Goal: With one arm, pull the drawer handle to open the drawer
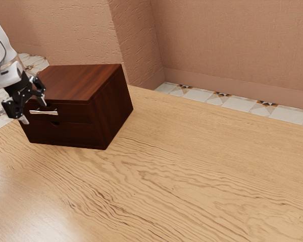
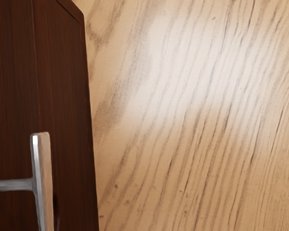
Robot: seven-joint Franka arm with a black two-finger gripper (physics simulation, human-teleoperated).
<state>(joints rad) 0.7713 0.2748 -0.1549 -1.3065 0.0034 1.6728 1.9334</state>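
While the arm (image 1: pixel 1 53) is entering at the exterior view's left edge, its black pincer (image 1: pixel 34 111) is hanging at the front of a dark wooden cabinet (image 1: pixel 86 83). The pincer is standing open. One finger (image 1: pixel 40 95) is reaching just above the middle of the silver drawer handle (image 1: pixel 46 112), and the other is sitting lower and further left. Whether either finger is touching the bar cannot be told.

The handle is lying level across the upper drawer (image 1: pixel 68 112), on the cabinet face that is turned toward the exterior view's left. As far as this view shows, the drawer front is sitting flush with the cabinet. The cabinet is standing on the pale wood tabletop (image 1: pixel 192 166), near its far left corner. To the right, the tabletop is stretching wide, with patterned floor tiles (image 1: pixel 242 103) and a pinkish wall (image 1: pixel 232 40) running behind it.

In the wrist view, the handle (image 2: pixel 42 187) is showing as a bright bar on a short post against the dark drawer front (image 2: pixel 19 86), with the tabletop (image 2: pixel 192 120) lying beside it.
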